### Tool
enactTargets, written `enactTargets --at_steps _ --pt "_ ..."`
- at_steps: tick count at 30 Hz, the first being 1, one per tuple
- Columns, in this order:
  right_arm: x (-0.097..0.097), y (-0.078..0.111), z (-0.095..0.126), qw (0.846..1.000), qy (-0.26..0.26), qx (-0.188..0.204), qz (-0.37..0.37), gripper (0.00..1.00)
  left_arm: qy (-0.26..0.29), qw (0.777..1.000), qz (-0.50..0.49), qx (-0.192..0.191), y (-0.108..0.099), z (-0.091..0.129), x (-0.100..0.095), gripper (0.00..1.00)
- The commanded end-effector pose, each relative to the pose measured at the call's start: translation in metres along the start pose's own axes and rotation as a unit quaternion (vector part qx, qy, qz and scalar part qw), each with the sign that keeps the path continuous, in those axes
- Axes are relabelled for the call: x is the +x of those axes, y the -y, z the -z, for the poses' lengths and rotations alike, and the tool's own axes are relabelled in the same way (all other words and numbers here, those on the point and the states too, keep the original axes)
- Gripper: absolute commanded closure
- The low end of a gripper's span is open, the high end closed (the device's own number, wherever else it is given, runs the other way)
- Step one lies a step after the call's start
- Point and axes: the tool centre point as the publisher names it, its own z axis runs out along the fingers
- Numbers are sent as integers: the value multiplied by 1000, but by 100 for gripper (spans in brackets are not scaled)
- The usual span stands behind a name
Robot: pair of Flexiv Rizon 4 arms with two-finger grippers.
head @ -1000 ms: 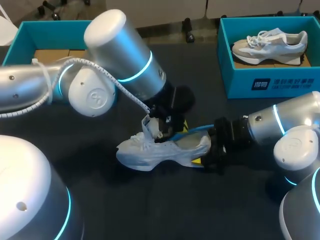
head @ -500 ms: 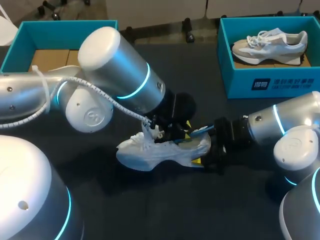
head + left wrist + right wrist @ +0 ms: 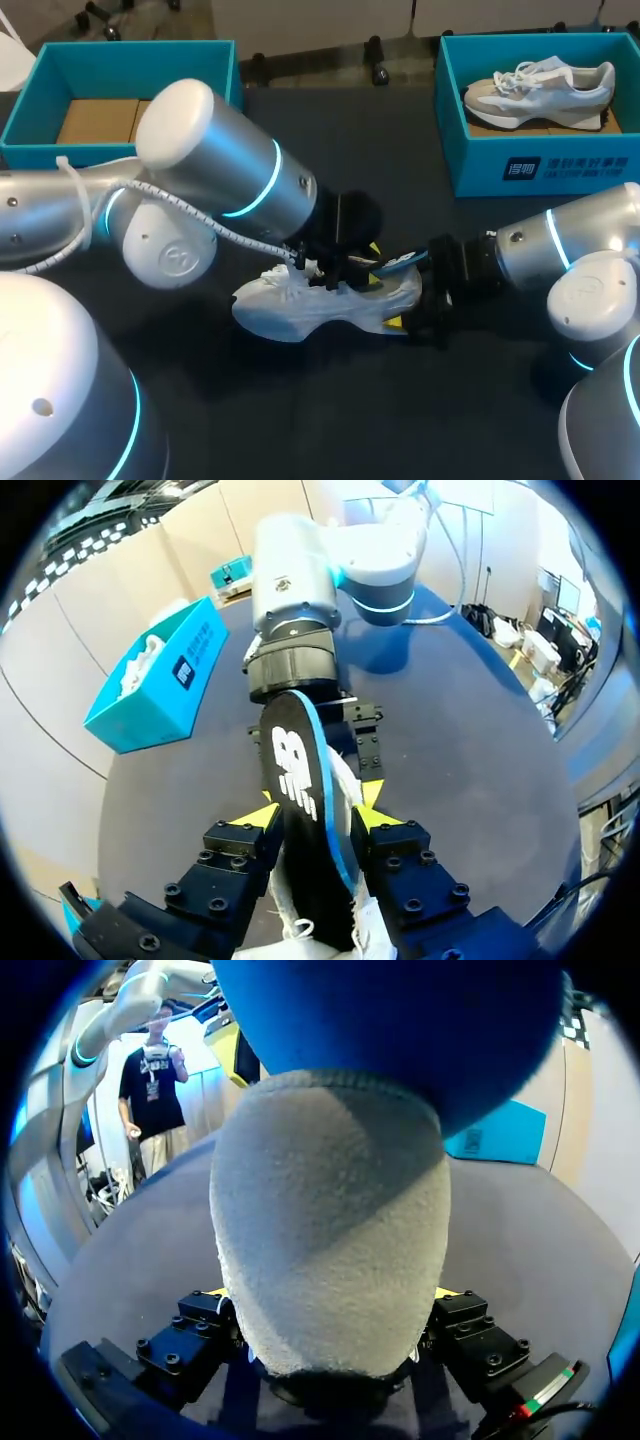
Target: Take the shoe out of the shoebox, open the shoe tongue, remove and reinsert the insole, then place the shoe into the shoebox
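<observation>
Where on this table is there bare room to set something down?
Bare table between the left shoebox and right shoebox, and the near strip in front of the shoe. Crowded mid-table: left gripper grips the insole, right gripper the shoe's heel.

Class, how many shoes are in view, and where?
2. A white shoe lies mid-table, its heel in the right hand; a beige shoe sits in the right box. The left box is partly hidden by the left arm, so more may hide there.
</observation>
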Motion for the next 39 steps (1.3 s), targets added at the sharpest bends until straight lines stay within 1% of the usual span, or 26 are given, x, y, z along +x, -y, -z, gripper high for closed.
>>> enactTargets --at_steps 1,4,9,14,16,20,21,22,23,25,27,31,39 --pt "0 1 -1 1000 1 2 0 100 11 1000 4 3 0 -9 6 55" --pt "0 1 -1 1000 1 2 0 100 24 1000 12 3 -1 -14 6 54" --pt "0 1 -1 1000 1 2 0 100 29 999 18 5 -2 -20 5 55" --pt "0 1 -1 1000 1 2 0 100 33 999 26 9 -4 -23 3 58" --pt "0 1 -1 1000 1 2 0 100 34 999 29 9 -4 -23 3 66" --pt "0 1 -1 1000 1 2 0 100 35 999 33 9 -6 -25 0 69" --pt "0 1 -1 1000 1 2 0 100 36 999 34 9 -6 -26 0 73" --pt "0 1 -1 1000 1 2 0 100 37 999 34 9 -6 -26 -1 73" --pt "0 1 -1 1000 1 2 0 100 37 999 35 9 -6 -27 -2 76" --pt "0 1 -1 1000 1 2 0 100 39 999 37 10 -5 -28 -3 86" --pt "0 1 -1 1000 1 2 0 100 39 998 38 10 -6 -28 -5 100" --pt "0 1 -1 1000 1 2 0 100 30 999 38 19 -5 -24 -5 100" --pt "0 1 -1 1000 1 2 0 100 24 998 25 44 11 4 -3 100"
